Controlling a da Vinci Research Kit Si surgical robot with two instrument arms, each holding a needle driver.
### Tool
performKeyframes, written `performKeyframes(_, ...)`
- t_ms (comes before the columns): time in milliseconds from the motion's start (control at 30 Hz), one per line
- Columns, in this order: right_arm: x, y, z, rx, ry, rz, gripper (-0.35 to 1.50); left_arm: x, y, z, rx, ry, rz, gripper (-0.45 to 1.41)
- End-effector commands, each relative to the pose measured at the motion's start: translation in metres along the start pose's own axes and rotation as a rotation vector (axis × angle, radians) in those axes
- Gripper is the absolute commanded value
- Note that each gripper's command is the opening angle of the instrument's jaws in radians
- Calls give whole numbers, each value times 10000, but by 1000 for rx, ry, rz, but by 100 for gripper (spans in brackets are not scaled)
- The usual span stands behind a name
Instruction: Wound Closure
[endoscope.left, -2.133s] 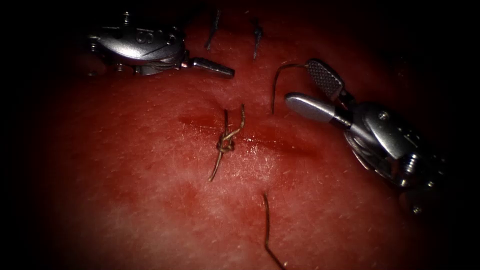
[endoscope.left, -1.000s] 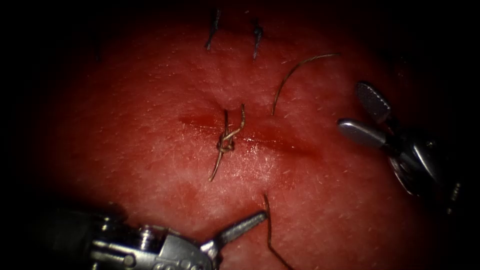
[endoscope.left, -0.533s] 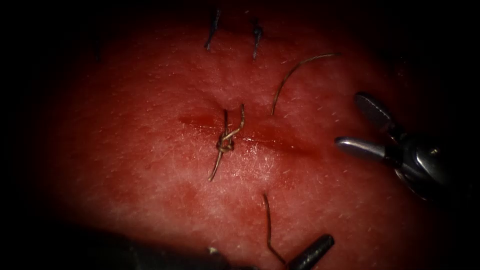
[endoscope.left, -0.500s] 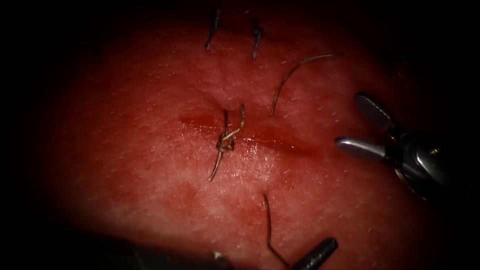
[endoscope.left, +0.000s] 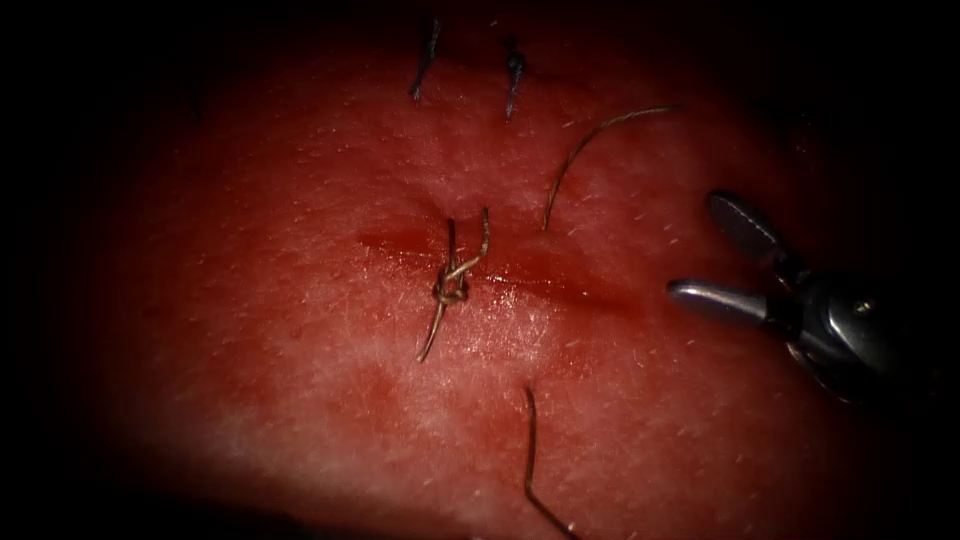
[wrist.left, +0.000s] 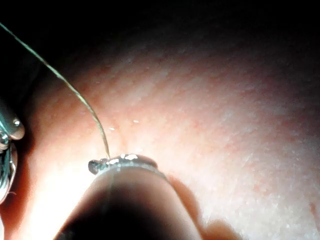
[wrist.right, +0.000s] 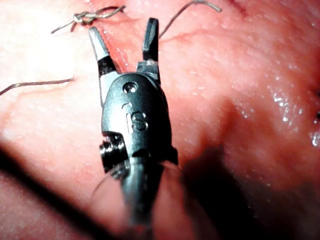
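Observation:
A tied knot (endoscope.left: 450, 287) sits on the cut (endoscope.left: 560, 285) in the tissue (endoscope.left: 300, 350), with two short thread ends sticking out of it. My right tool (endoscope.left: 695, 245) hovers off the cut's right end, jaws open and holding nothing; in the right wrist view the right tool (wrist.right: 122, 26) points toward the knot (wrist.right: 82, 17). A loose curved thread (endoscope.left: 590, 145) lies above the cut. Another thread (endoscope.left: 530, 450) comes out of the tissue below the cut. In the left wrist view my left tool (wrist.left: 122, 162) is shut on a thread (wrist.left: 75, 92) that rises from its tip.
Two dark older stitches (endoscope.left: 425, 60) (endoscope.left: 513, 75) sit at the far edge of the tissue. Red fluid (endoscope.left: 400, 242) lies along the cut.
The left tool came from the upper left to the thread below the cut, slid down out of the endoscope picture and shut its jaws. The right tool let the curved thread go and drew back.

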Motion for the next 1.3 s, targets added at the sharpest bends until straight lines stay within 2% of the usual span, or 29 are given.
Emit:
performKeyframes(33, -5, -7, 4, 19, -27, -29, 91, 5, -2, 2, 16, -1, -2, -45)
performKeyframes(133, -4, -12, 4, 42, -64, -72, 86, 18, 7, -13, 30, -22, 7, -45)
performKeyframes(267, -3, -19, 12, 118, -96, -155, 89, 23, 23, -37, 32, -22, 48, -45)
performKeyframes(533, -12, -52, 44, 311, -91, -386, 91, 17, 45, -82, 60, -37, 135, -45)
performKeyframes(700, -22, -68, 75, 407, -78, -506, 89, 14, 48, -90, 74, -38, 162, -45)
performKeyframes(800, -37, -89, 90, 477, -74, -547, 91, 17, 48, -91, 83, -36, 170, -45)
performKeyframes(900, -50, -106, 96, 525, -59, -568, 93, 20, 50, -90, 91, -34, 177, -45)
performKeyframes(1067, -55, -114, 103, 548, -44, -577, 91, 20, 50, -89, 91, -33, 177, -45)
performKeyframes(1100, -54, -115, 104, 547, -44, -577, 84, 20, 50, -89, 91, -33, 177, -45)
performKeyframes(1167, -50, -113, 108, 536, -30, -578, 41, 21, 49, -88, 94, -33, 179, -45)
performKeyframes(1200, -48, -111, 108, 528, -19, -581, -15, 22, 48, -87, 97, -32, 180, -45)
performKeyframes(1233, -46, -110, 108, 520, -8, -584, -35, 23, 47, -87, 99, -31, 181, -45)
performKeyframes(1300, -42, -106, 107, 509, 4, -584, -35, 24, 47, -86, 102, -29, 183, -45)
